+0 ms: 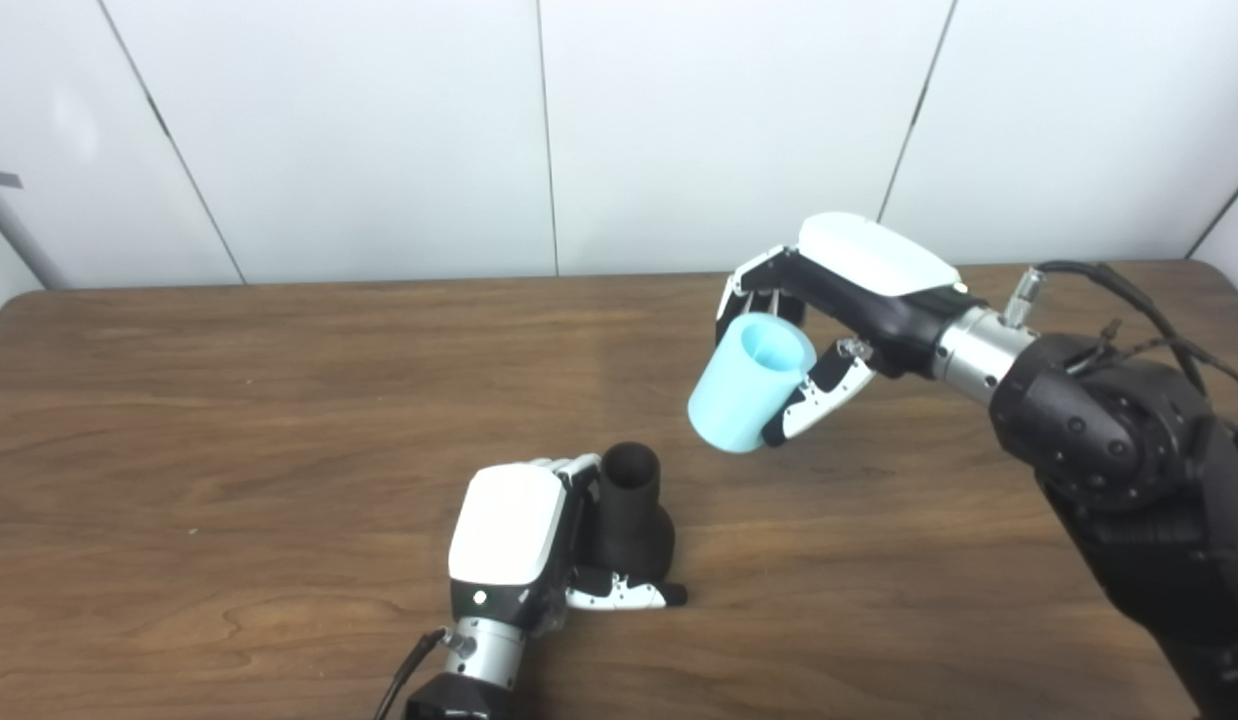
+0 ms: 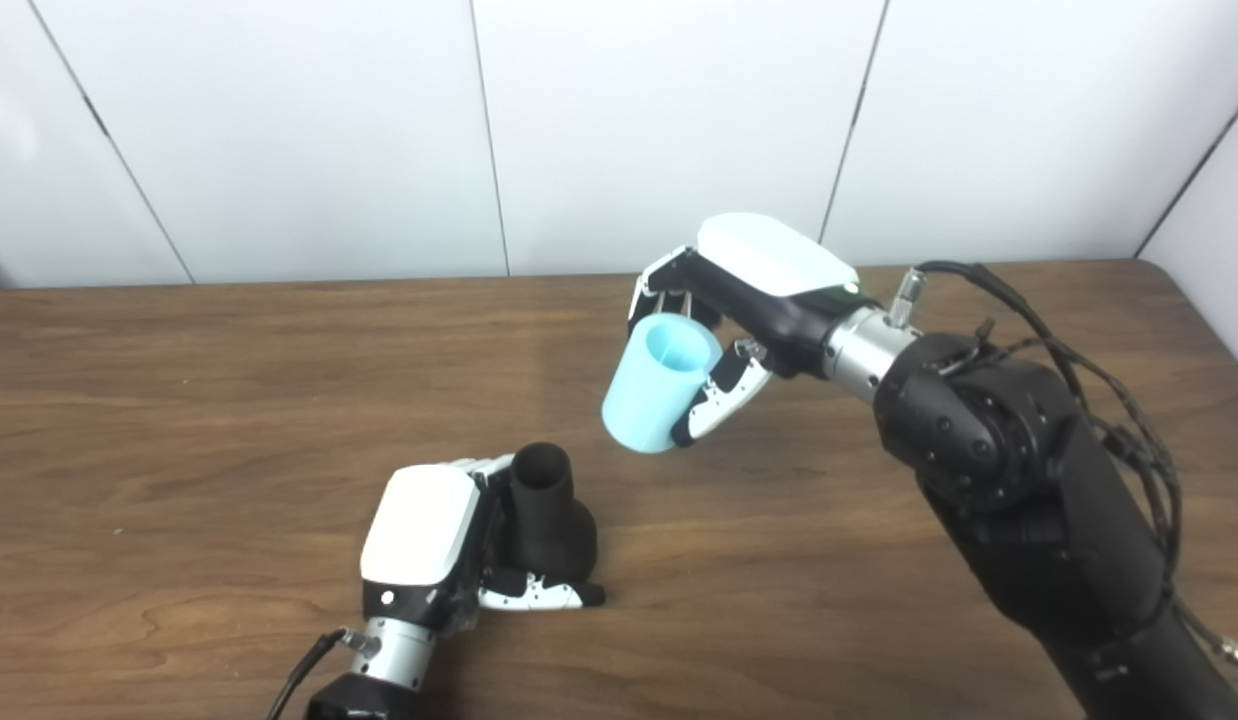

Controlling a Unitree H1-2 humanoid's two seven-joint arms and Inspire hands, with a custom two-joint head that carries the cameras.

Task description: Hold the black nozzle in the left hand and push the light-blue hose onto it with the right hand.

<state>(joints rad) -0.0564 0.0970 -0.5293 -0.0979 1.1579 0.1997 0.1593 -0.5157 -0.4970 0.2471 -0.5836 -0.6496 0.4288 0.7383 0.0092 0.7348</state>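
The black nozzle [image 1: 631, 515] stands upright on the wooden table [image 1: 229, 400] near the front middle, narrow open end up. My left hand [image 1: 514, 535] is shut on it, fingers behind and thumb in front at its wide base. My right hand [image 1: 829, 300] is shut on the light-blue hose [image 1: 751, 383], a short tube, and holds it tilted in the air above and to the right of the nozzle, apart from it. The hose's lower end points down-left toward the nozzle. Both also show in the right eye view: nozzle [image 2: 547, 512], hose [image 2: 661, 382].
The right arm [image 1: 1109, 450] with loose black cables [image 1: 1149, 300] reaches in over the table's right side. White wall panels [image 1: 539, 130] stand behind the table's far edge.
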